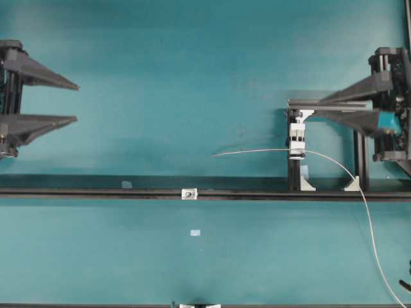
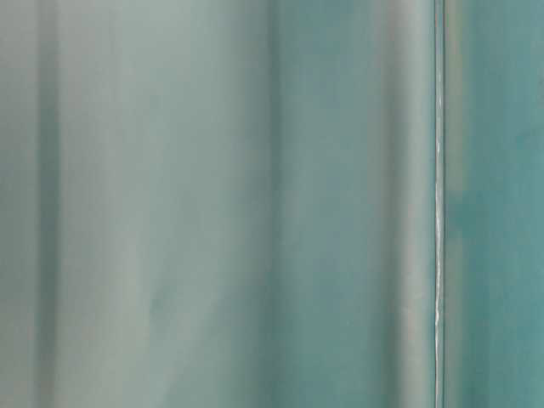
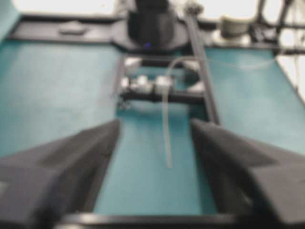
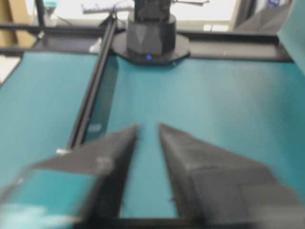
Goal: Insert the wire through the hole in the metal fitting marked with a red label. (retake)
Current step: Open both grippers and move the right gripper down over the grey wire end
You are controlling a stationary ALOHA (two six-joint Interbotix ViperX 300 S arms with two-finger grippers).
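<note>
The thin pale wire (image 1: 257, 151) runs from its free end at the table's middle, through a white clip block (image 1: 297, 138), then curves down to the lower right edge. The tiny silvery metal fitting (image 1: 189, 193) with its dark hole sits on the black rail (image 1: 96, 192), left of and below the wire's tip. No red label shows. My left gripper (image 1: 76, 102) hangs open at the far left, far from both. In the left wrist view the wire (image 3: 166, 138) points toward the open gripper (image 3: 155, 126). My right gripper (image 1: 319, 106) is open and empty just right of the clip block; its fingertips (image 4: 136, 128) stand close together.
The clip block is mounted on a black stand (image 1: 359, 160) with white feet resting on the rail. Pale blue tape squares (image 1: 195, 232) lie on the teal mat. A second rail (image 1: 289, 306) runs along the bottom edge. The table-level view is a teal blur.
</note>
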